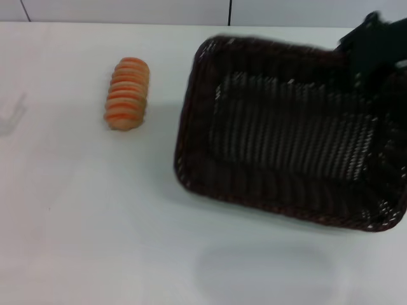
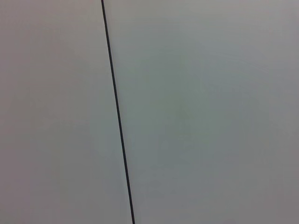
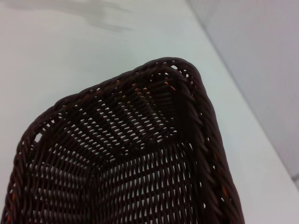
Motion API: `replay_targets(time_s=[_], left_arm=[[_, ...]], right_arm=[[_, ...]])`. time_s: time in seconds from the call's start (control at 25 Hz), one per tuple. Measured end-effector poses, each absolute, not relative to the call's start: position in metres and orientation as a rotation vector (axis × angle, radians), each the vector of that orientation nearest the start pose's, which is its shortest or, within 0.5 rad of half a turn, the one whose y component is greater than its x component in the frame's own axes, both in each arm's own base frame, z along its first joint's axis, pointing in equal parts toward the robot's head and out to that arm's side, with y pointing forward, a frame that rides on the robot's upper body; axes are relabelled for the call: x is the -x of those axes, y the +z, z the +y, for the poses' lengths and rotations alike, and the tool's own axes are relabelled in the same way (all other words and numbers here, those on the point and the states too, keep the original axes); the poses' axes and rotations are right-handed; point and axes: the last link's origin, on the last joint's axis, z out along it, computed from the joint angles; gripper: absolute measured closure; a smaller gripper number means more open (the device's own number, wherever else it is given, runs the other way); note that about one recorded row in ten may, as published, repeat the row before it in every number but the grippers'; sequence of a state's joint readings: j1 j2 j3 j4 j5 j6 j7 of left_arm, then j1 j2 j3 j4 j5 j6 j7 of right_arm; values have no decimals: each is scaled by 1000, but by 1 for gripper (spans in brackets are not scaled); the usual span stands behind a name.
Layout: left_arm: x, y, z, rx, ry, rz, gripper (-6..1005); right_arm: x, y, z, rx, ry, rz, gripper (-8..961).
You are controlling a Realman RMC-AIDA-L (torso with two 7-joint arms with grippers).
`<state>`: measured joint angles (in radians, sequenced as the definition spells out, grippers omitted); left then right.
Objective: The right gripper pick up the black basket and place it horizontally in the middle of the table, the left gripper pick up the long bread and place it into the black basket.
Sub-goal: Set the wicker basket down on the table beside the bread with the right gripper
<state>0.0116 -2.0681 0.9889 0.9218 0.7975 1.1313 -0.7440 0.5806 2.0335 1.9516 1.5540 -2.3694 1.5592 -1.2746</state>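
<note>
Head view: black basket (image 1: 289, 155) fills the right half of the table (image 1: 95, 222), long axis running roughly left-right, skewed a bit, open side up. Its shadow falls on the table below and apart from its near edge, so it looks lifted off the surface — contact with the table can't be confirmed. Right claw (image 1: 372, 47) is a dark blurred shape at the basket's far right corner, over the rim; it seems to be pinching the rim there, the fingers closed on it, not spread.

Long bread (image 1: 127, 93) lies on the table to the left of the basket, well apart from it, lengthwise pointing away from the robot, orange crust with pale ridges, nothing touching it.

Right wrist view: looks down into the basket (image 3: 140, 158) from one end, woven floor and slanted openwork sides, braided rim, far corner rounded; white table (image 3: 70, 51) beyond it, wall panel along one side.

Left wrist view: only a plain pale surface with a thin dark seam line (image 2: 117, 112). Left claw not seen in any view.
</note>
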Motion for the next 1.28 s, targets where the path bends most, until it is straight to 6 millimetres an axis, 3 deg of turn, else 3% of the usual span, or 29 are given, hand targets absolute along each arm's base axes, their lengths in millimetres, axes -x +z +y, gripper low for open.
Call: replay_targets(time_s=[0.32,0.76,1.04,1.28], left_arm=[[341,134,277,1609,-705,-288,260],[337,131,283,1620,-709,-285,261],[336,130,287,1622,-705,-290,261],[336,129,288,1624,-700,-294,261]], right_arm=[[-141,38,373,2818,-233,-85,788],[-146,36,374,2808,-287,-57,790],[-136,33,378,2764,-362,-7,799],[-127,18,382,2723,-428,-42,696]])
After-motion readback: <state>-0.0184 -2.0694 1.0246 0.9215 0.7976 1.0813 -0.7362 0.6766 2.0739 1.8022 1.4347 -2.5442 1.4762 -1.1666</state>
